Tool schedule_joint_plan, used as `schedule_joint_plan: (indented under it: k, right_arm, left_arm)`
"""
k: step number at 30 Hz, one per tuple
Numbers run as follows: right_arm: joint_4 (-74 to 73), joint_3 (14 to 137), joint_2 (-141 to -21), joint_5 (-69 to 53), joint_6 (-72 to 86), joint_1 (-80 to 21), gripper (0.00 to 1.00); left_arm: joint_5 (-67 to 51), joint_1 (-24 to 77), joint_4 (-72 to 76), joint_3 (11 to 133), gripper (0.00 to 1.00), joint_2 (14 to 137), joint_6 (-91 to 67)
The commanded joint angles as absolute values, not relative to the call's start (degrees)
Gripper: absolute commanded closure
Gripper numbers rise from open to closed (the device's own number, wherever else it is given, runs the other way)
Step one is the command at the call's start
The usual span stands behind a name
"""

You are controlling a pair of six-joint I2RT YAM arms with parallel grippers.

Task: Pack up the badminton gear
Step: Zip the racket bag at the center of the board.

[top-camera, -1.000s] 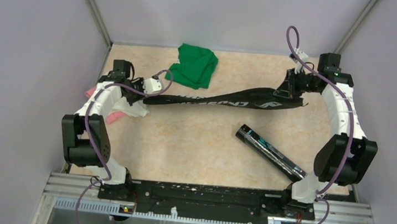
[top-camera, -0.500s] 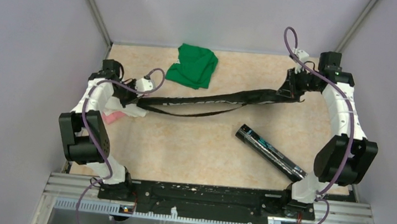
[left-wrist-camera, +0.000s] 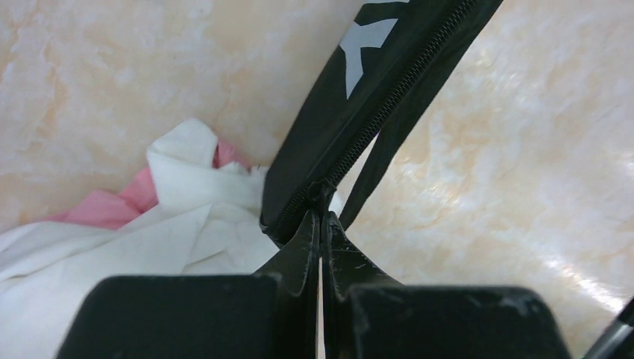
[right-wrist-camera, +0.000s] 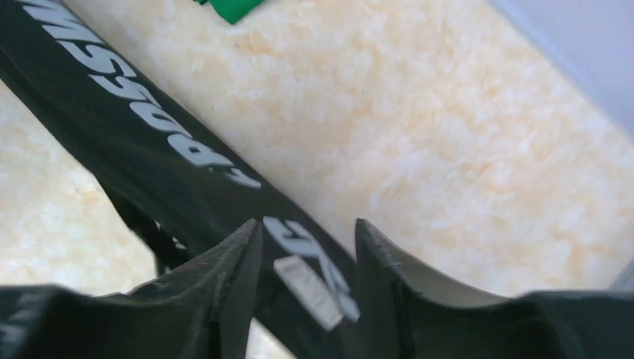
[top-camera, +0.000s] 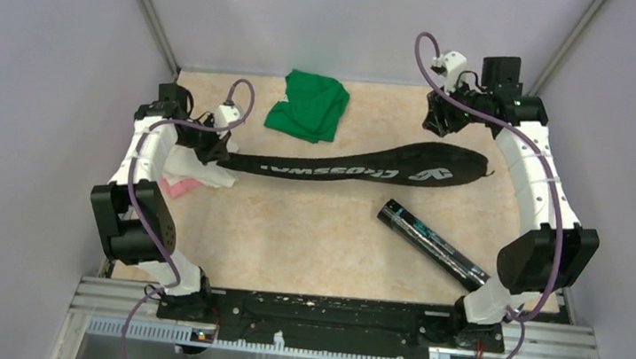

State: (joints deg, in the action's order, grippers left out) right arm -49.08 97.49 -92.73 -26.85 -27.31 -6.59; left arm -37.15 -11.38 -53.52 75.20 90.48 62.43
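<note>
Racket bag (top-camera: 360, 168), black, white "CROSSWAY" lettering. We record it stretched across the middle of the counter (top-camera: 290, 239), running from the left edge toward the far right corner. Its broad end is on the right, tilted on its side. Its narrow zip end sits over the white and pink cloths (top-camera: 195, 171) at the left edge.

Tube (top-camera: 434, 242), long, black, teal lettering. We find it lying aslant on the near right part of the counter, apart from the bag.

Green cloth (top-camera: 309, 107), crumpled. It lies at the far edge, just beyond the bag's middle and not touching it.

Left fingers (left-wrist-camera: 321, 224). We note them pressed tight together, pinching the bag at the very end of its zip.

Right fingers (top-camera: 439, 125). We note them parted, raised above the bag's broad end and holding nothing. In the right wrist view, the bag's lettering shows in the gap between them.
</note>
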Motion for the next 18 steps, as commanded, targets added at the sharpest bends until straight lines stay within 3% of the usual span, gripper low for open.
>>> schedule_joint_plan:
  k: [1,3,8,18]
  right_arm:
    - [-48.64,102.69,-93.13,-23.19,-28.27,-10.62,0.42]
    - [-49.15,104.31,-93.41,-22.30,-28.79,-11.29,0.34]
    - [-52.45,107.15,-94.85,-22.90,-30.46,-13.00,0.25]
    - [-46.24,97.73,-95.18,-29.50,-29.16,-27.06,0.24]
  left_arm:
    - [-47.21,-10.23,-55.06,79.32,1.00,87.85,53.79]
    - [-48.47,-10.20,-55.19,80.19,1.00,88.04,51.38]
    - [-49.30,-9.85,-52.90,80.40,1.00,87.85,45.62]
    - [-49.28,-8.57,-49.00,80.25,1.00,88.35,33.68]
